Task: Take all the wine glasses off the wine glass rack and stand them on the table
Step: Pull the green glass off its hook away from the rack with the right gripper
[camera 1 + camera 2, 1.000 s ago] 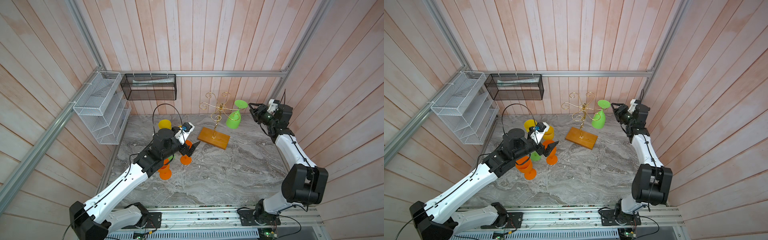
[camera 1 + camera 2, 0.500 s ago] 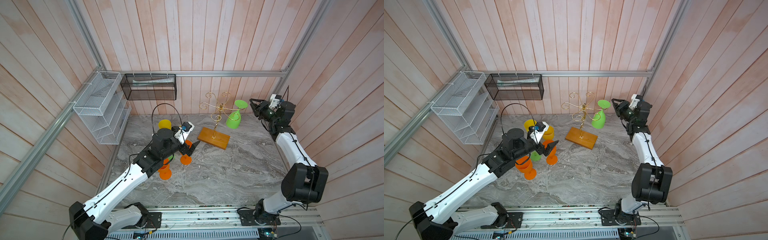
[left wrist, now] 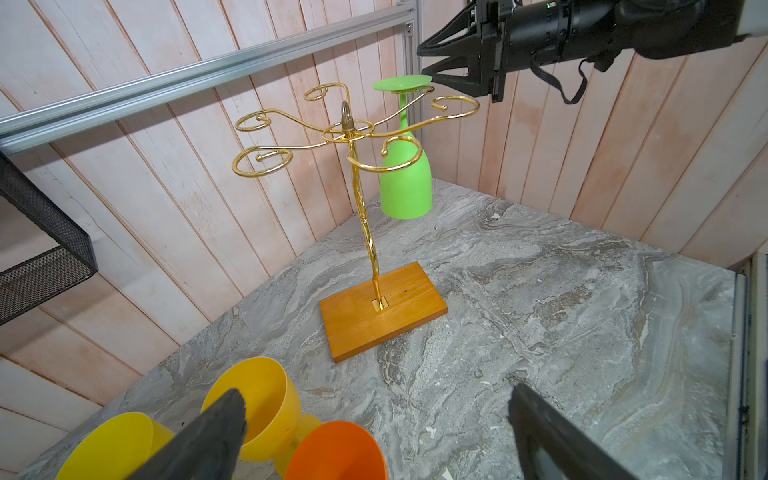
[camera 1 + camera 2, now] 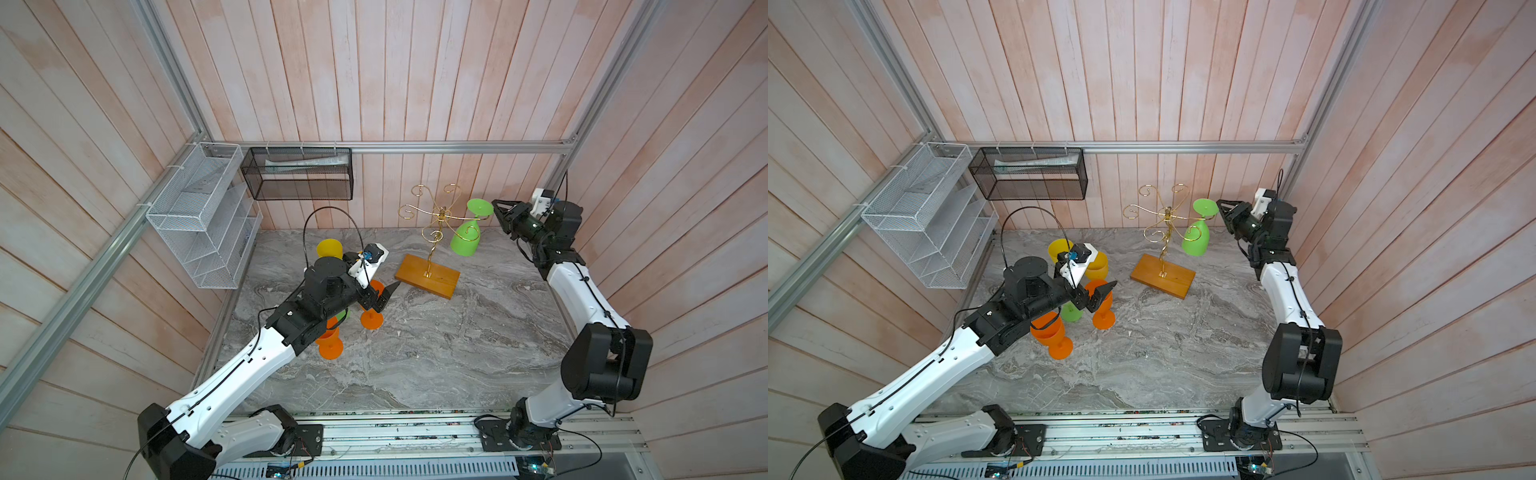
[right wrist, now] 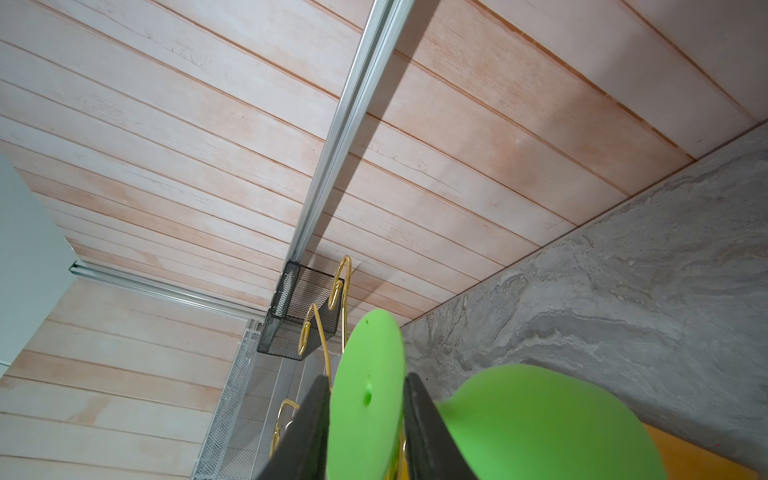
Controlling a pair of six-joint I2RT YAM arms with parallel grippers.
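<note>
Green plastic wine glass [image 3: 405,183] hangs upside down from one curled arm of the wine glass rack [image 3: 353,324], on the rack's side nearest the right arm, with the bowl clear of the marble tabletop [image 4: 457,353]. Right gripper [image 3: 426,65] sits level with the rack's top. Its jaws stand partly apart, one above and one below the glass's foot [image 3: 402,84], not yet clamped. Left gripper [image 3: 376,392] hovers near the rack's base, spread wide and empty, above an orange cup [image 3: 336,451] and yellow cups [image 3: 257,399].
</note>
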